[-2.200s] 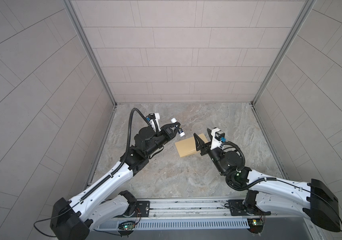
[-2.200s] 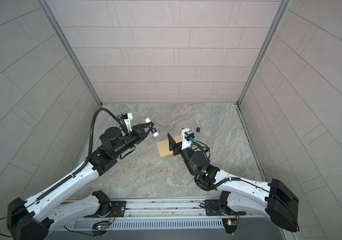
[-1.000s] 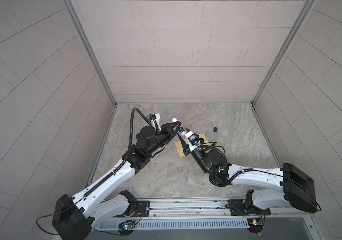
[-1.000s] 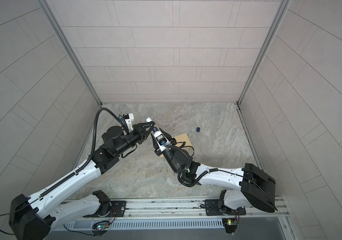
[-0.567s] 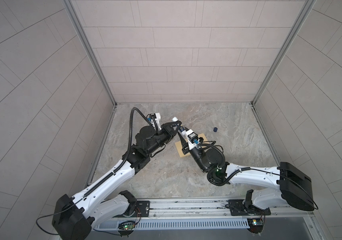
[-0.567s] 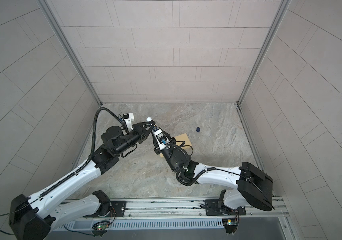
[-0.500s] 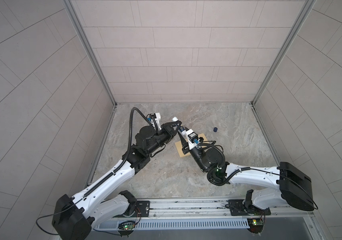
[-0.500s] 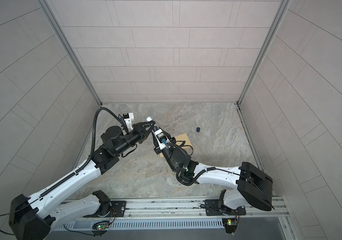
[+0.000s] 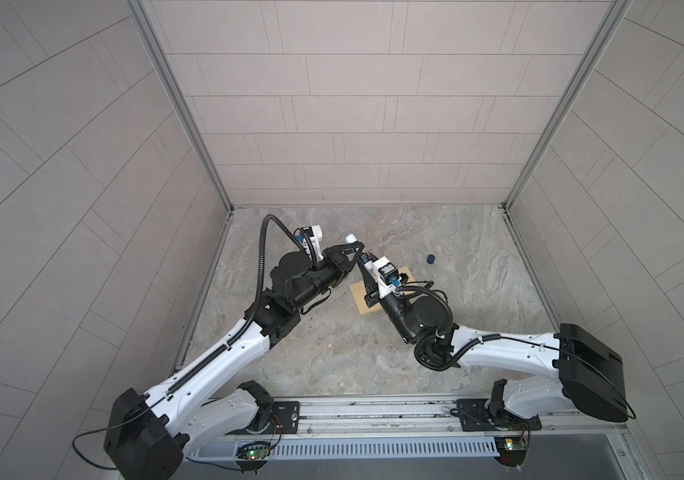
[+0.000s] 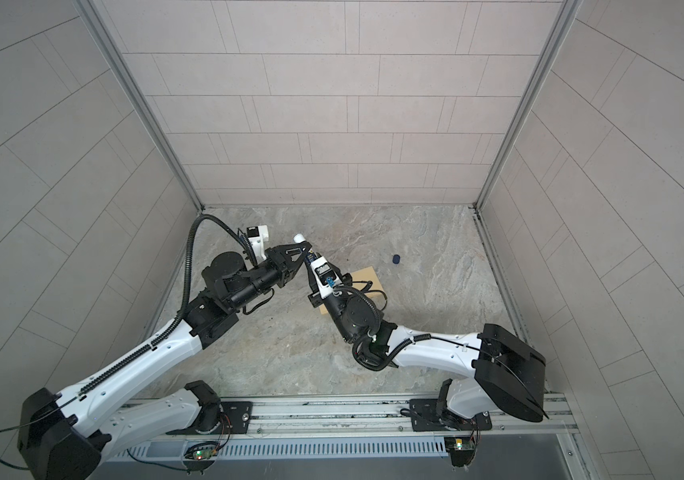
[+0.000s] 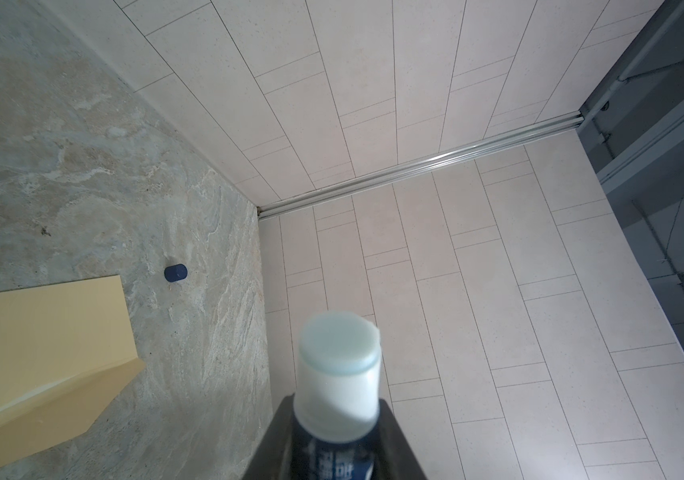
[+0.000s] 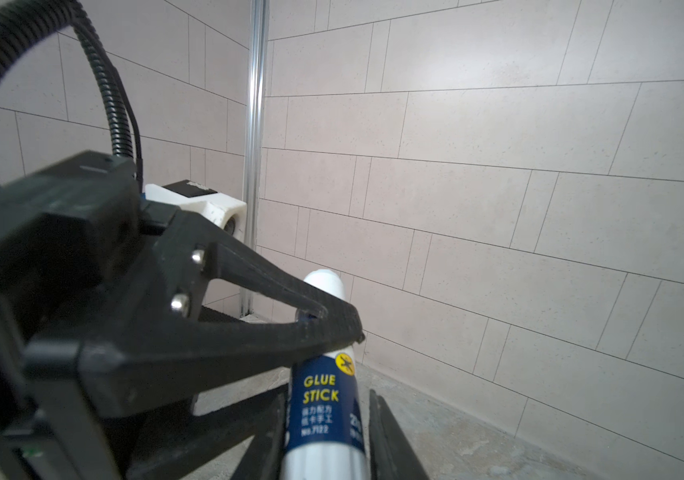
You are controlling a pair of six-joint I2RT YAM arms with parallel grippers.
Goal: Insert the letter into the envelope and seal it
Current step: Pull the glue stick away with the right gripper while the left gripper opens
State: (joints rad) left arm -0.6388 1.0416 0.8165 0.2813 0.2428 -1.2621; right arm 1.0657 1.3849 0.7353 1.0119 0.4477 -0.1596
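One glue stick, left jaws pinching it, right jaws flanking its base, grip unclear

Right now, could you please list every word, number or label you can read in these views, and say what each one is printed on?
"GLUE STICK": yellow letters on the blue label of the glue stick, right wrist view.
"No.7122": small white print lower on that label; faint, best reading.
Characters between them: too small to read.
Left wrist view: label print blurred, unreadable.
On the envelope: no print visible.
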